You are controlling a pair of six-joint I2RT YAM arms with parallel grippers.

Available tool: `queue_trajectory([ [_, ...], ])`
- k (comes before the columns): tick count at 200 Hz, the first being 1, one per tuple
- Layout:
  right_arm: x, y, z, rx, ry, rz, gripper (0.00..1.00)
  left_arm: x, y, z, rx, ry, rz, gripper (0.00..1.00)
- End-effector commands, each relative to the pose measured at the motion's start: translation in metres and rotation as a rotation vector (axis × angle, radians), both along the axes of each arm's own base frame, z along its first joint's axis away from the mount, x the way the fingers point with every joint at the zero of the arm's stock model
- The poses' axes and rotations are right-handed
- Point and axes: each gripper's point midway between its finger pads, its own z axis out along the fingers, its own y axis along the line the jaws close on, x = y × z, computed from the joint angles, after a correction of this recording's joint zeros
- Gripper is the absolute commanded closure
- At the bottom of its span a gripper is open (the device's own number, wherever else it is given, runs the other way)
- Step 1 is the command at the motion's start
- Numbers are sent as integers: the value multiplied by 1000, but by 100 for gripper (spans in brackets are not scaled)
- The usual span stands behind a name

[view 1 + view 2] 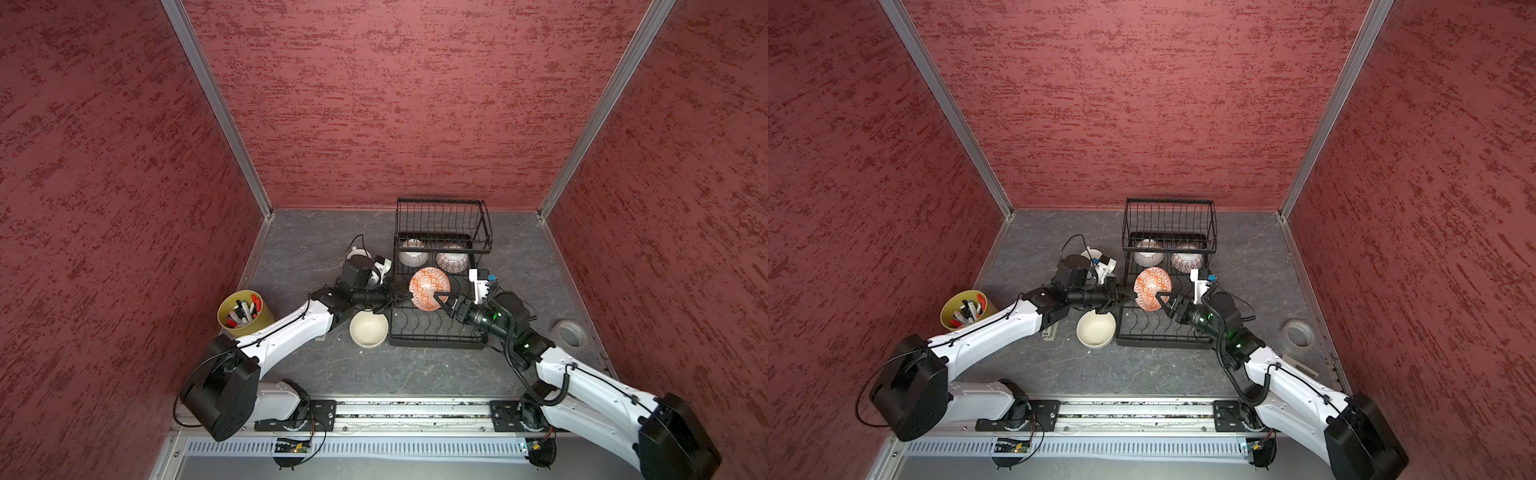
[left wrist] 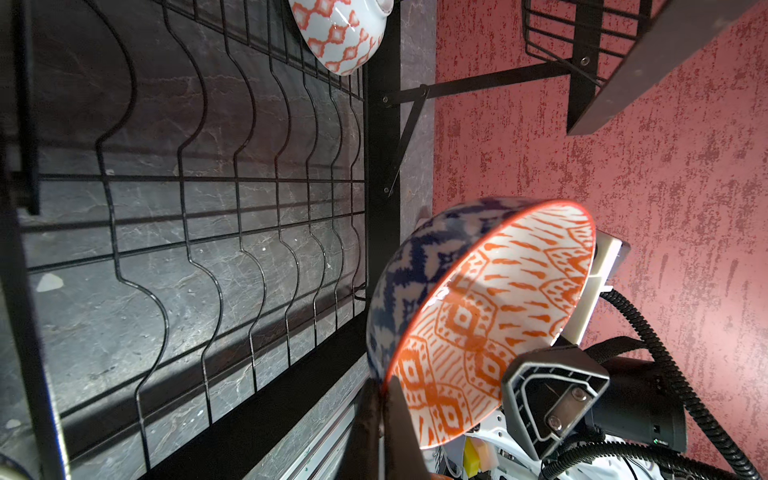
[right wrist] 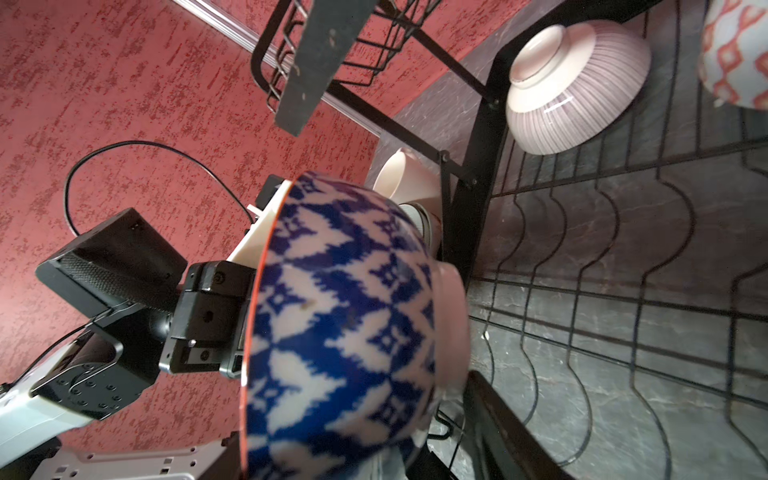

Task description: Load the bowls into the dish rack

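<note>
Bowls sit at several spots about the dish rack. Over the middle of the rack's lower tier, tipped on edge, is the navy-and-orange bowl, with an orange pattern inside and a navy zigzag outside. The left gripper is clenched on its rim from the rack's left side. The left wrist view shows one finger on each face of the bowl's wall. The right gripper reaches in from the rack's right side with its jaws spread at the bowl's opposite rim. Whether either finger touches the bowl I cannot tell.

At the back of the lower tier, under the rack's upper basket, a pink-striped bowl and an orange-diamond bowl rest side by side, their outer walls showing. A plain cream bowl stands upright on the worktop, just beside the rack's front left corner. A yellow-green pot of markers stands well to the rack's left, and a tape roll lies to its right.
</note>
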Motion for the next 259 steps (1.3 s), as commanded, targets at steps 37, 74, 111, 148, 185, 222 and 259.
queue_trajectory([
  [37, 11, -7, -6, -28, 10, -63, 42, 10, -3, 3, 3, -25, 1, 99],
  [74, 12, -6, -10, -33, 18, -59, 41, 11, -4, -2, 8, -18, -2, 100],
  [111, 13, -6, -15, -51, 32, -62, 39, 12, -6, 2, -4, -28, -4, 100],
  [148, 13, -8, -19, -79, 42, -67, 32, 13, -8, 9, -34, -46, -5, 100],
  [185, 3, -2, -6, -57, -26, -2, 15, 13, -11, 19, -101, -44, -12, 100],
  [222, -6, -4, 8, -96, -91, 34, 7, 10, -13, 30, -146, -32, -31, 100],
  [259, -5, -11, 12, -153, -118, 18, 7, 7, -14, 35, -175, 5, -44, 100],
])
